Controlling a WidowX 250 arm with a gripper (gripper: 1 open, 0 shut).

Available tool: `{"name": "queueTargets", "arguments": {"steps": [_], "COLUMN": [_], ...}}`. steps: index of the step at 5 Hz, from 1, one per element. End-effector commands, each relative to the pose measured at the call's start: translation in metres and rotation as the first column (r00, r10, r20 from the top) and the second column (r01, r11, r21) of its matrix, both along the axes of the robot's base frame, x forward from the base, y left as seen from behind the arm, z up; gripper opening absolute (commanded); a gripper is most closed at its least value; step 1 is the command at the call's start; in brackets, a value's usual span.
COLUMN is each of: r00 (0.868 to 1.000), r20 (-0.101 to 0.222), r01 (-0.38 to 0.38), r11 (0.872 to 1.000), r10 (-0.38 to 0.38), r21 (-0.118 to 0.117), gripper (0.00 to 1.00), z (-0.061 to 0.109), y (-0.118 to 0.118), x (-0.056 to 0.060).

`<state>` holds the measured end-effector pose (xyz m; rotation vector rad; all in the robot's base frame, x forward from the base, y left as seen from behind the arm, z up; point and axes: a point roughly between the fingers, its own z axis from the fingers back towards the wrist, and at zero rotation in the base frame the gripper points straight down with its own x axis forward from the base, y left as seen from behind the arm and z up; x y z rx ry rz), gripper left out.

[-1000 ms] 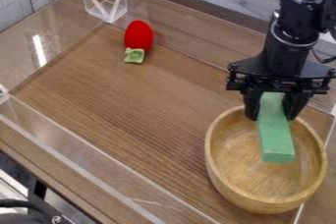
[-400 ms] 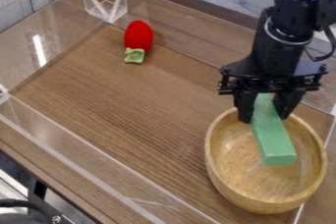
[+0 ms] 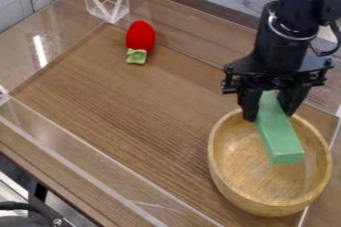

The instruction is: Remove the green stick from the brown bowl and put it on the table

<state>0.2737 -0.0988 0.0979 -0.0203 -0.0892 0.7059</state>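
The green stick (image 3: 276, 135) hangs below my gripper (image 3: 273, 97), its upper end between my fingertips, so I have it gripped, and it slants a little as it reaches down over the brown bowl (image 3: 237, 176). Whether its lower end touches the bowl's floor, I cannot tell. My own dark fingers cover its top, and the bowl's far rim passes partly behind my gripper; my arm runs out at the picture's upper right edge. The stick is flat, matte and light green, a long narrow block. The bowl is wide, round and shallow, tan wood with a thick rim (a smooth thing, by its look). It stands on the table (image 3: 120, 121), whose brown top shows streaks of wood grain.
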Motion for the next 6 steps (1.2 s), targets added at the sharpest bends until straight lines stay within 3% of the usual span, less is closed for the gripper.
{"name": "queueTargets", "arguments": {"steps": [1,4,6], "r00": [0.998,0.997,0.995], "r20": [0.065,0.074,0.059], "r01": [0.026,0.028,-0.076], "r11": [0.999,0.999,0.996], "r10": [-0.024,-0.025,0.079], "r21": [-0.027,-0.037,-0.040], "gripper": [0.00,0.00,0.00], "z": [0.030,0.053,0.055], "y": [-0.002,0.015,0.028], "x": [0.005,0.005,0.013]}}
